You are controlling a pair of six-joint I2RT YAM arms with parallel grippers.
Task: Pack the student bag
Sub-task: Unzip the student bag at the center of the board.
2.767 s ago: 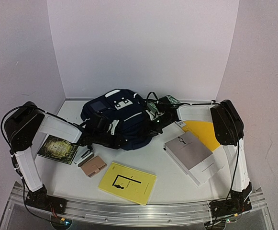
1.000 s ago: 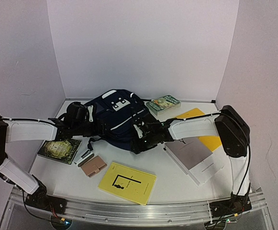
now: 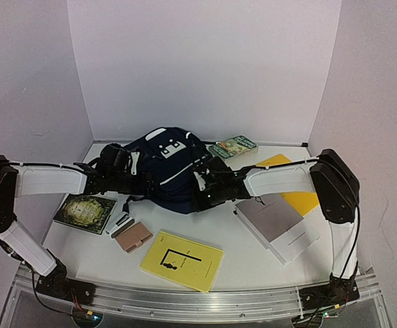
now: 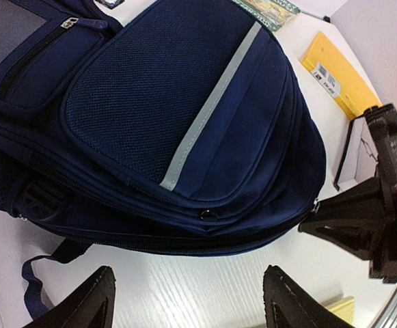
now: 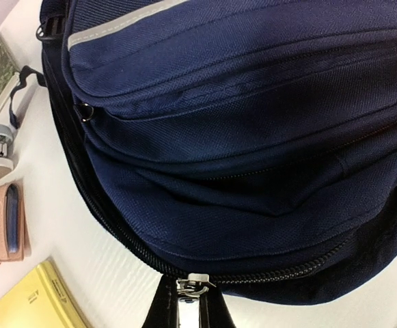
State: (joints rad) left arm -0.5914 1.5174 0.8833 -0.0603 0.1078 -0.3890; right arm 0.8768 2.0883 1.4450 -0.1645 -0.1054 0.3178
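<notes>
Student bag (image 3: 167, 171): large dark navy fabric backpack, white piping, lying flat toward 12 o'clock of white table (image 3: 249, 277); main zip looks shut, so nothing packable yet.
Right gripper (image 5: 193, 294): pinched tight on small silver zipper pull (image 5: 193, 281) at bag's 4 o'clock rim, likely to draw zip open.
Left gripper (image 4: 191, 307): spread wide, empty, poised off bag's 9 o'clock side, probably to steady fabric.
Yellow softcover book (image 3: 182, 260): loose at 6 o'clock.
</notes>
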